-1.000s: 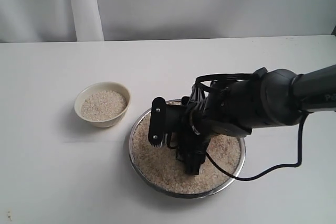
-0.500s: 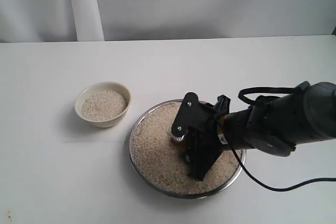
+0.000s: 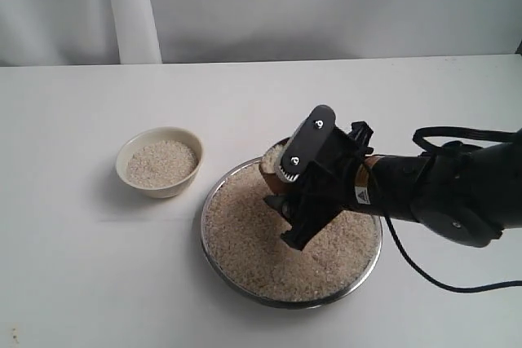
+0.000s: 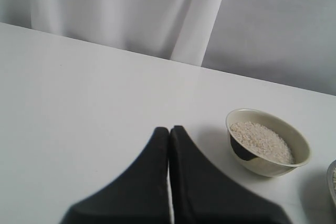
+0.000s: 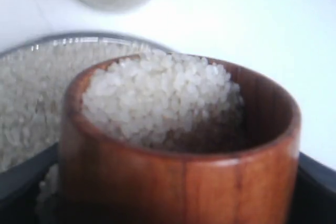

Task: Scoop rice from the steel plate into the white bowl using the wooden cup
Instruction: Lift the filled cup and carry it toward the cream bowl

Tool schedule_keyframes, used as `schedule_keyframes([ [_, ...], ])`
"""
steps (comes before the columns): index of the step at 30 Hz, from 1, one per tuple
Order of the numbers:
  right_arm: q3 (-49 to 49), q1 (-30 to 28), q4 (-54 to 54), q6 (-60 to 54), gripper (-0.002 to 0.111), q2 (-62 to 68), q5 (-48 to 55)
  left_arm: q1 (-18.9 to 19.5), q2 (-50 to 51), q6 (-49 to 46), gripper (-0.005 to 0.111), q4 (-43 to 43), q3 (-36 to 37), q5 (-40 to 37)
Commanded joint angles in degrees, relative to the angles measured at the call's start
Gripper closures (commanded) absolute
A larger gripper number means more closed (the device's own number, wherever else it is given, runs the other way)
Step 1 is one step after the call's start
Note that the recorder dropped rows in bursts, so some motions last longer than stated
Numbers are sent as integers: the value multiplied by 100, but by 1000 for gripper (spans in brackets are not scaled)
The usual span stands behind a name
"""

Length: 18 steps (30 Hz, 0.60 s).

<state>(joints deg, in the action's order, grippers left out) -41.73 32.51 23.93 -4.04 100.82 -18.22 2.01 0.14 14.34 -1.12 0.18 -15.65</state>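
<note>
white table (image 3: 81,266) | wooden cup (image 5: 178,182) reddish-brown, heaped with pale rice (image 5: 157,93)

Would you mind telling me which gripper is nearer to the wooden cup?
Right. The right gripper grips the wooden cup over the steel plate; the left gripper is shut and apart, with the white bowl ahead of it.

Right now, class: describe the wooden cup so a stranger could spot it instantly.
Find the wide steel plate of rice. Over its far rim the right gripper holds the wooden cup: small, reddish-brown, heaped with rice, unlike the white bowl resting on the table.
</note>
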Motion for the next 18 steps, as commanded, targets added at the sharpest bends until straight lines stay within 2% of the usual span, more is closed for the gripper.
schedule_keyframes([
  [1,-14,-21,-98,140,108,-245,-687,-27,-14,22,107,9,-18,36],
  [6,-63,-21,-98,404,108,-356,-1128,-27,-14,22,107,9,-18,36],
  [11,-426,-21,7,923,108,-370,-1108,-27,-14,22,107,9,-18,36],
  [18,-947,210,117,1012,108,-370,-1108,-27,-14,22,107,9,-18,36],
])
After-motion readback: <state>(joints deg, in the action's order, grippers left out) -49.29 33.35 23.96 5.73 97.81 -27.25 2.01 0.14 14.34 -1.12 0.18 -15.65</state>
